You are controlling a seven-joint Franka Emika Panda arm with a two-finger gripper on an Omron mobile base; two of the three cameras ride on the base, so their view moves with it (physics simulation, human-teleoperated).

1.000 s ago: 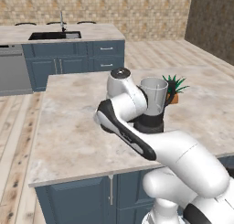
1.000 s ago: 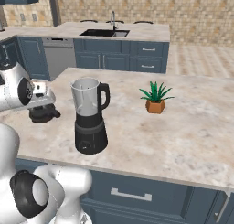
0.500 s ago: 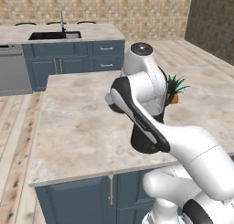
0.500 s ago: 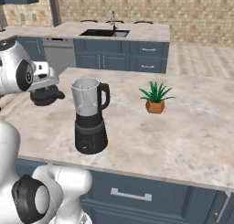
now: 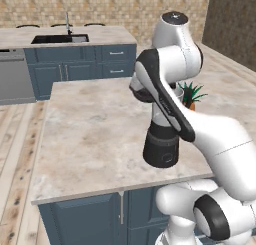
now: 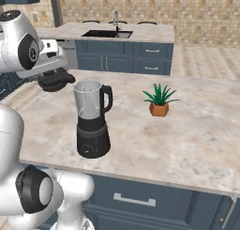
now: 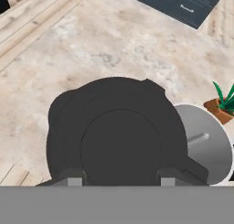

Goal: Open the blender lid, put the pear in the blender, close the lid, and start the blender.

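Note:
The blender (image 6: 93, 126) stands on the island counter (image 6: 187, 144), its clear jar open at the top above a black base (image 5: 161, 149). My gripper (image 6: 53, 75) is shut on the black blender lid (image 6: 54, 81) and holds it in the air just left of the jar and level with its rim. In the hand view the lid (image 7: 119, 136) covers the middle, and the open jar mouth (image 7: 203, 143) lies beside it to the right. The pear is out of view.
A small potted plant (image 6: 159, 101) stands on the counter to the right of the blender. A second counter with a sink (image 6: 108, 34) and blue cabinets runs along the back wall. My arm's white links (image 5: 170, 104) hide much of the jar in the left base view.
The gripper has carried the lid upward and closer to the jar, from low over the counter to rim height. The arm has swung up with it. The blender has not moved.

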